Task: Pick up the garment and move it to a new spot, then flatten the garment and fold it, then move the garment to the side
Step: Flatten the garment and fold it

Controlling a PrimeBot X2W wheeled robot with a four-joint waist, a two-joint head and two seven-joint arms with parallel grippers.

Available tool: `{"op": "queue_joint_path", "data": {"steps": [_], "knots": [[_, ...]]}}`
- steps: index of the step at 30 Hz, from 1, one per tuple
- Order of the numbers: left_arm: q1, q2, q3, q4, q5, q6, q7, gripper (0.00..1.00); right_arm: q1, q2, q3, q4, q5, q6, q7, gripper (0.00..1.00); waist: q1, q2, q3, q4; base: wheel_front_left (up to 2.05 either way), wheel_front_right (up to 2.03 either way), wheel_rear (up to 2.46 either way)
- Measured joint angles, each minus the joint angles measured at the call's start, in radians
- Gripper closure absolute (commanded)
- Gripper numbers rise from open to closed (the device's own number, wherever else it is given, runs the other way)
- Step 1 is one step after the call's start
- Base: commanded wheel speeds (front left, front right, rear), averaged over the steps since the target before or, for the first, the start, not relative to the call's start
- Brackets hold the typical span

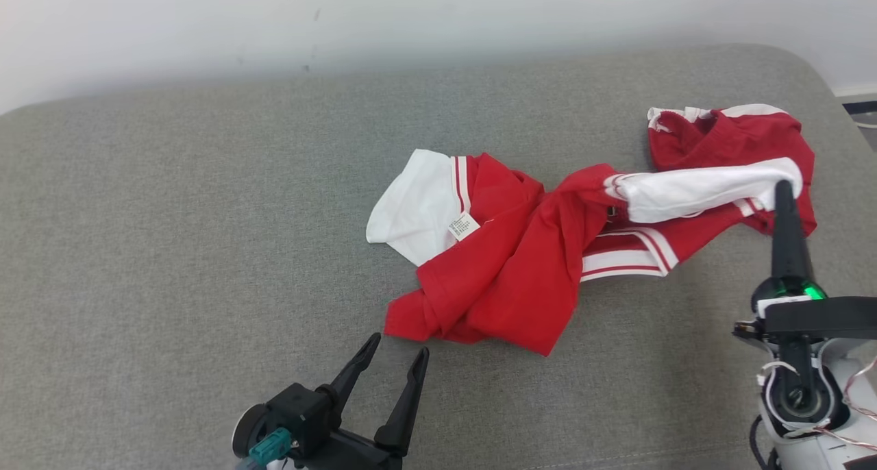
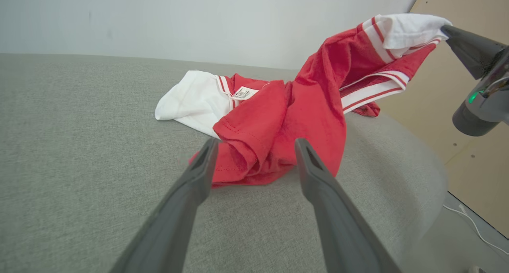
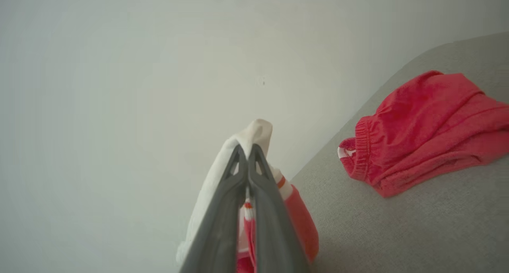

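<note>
Our right gripper [image 1: 783, 190] is pinched shut on the white sleeve [image 1: 685, 192] of the garment [image 1: 507, 264], which sprawls bunched on the grey couch [image 1: 171, 251]. Our left gripper [image 1: 399, 347] hangs wide open and empty, near the red hem [image 1: 411, 319]. It looks like light, floppy stuff, so we'd grab that hem.

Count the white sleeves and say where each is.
2. One white sleeve lies on the grey cushion at the garment's left end; the other sleeve is pinched in the right pincer.
</note>
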Motion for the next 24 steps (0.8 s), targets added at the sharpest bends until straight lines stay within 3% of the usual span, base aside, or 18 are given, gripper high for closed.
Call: {"op": "queue_joint_path", "data": {"steps": [4, 8, 17, 24], "knots": [[-0.004, -0.01, -0.004, 0.016, 0.0, -0.005, 0.002, 0.0, 0.008, -0.017, -0.004, -0.004, -0.005, 0.0, -0.007, 1.0, 0.0, 0.0, -0.001, -0.004, 0.0, 0.0, 0.0], [-0.008, -0.016, -0.005, 0.033, 0.0, -0.009, 0.002, 0.0, -0.022, -0.012, 0.069, -0.036, -0.019, 0.0, 0.008, 1.0, 0.0, 0.0, 0.0, -0.002, 0.0, 0.0, 0.0], [-0.043, -0.041, -0.018, 0.07, -0.002, -0.018, 0.002, 0.0, -0.326, 0.023, 0.223, -0.091, -0.054, 0.0, 0.076, 1.0, 0.0, 0.0, -0.006, 0.029, 0.0, 0.0, 0.0], [-0.059, -0.053, -0.016, 0.074, -0.003, -0.026, 0.002, 0.0, -0.402, 0.034, 0.196, -0.119, -0.041, 0.0, 0.037, 1.0, 0.0, 0.0, -0.009, 0.075, 0.0, 0.0, 0.0]]}}
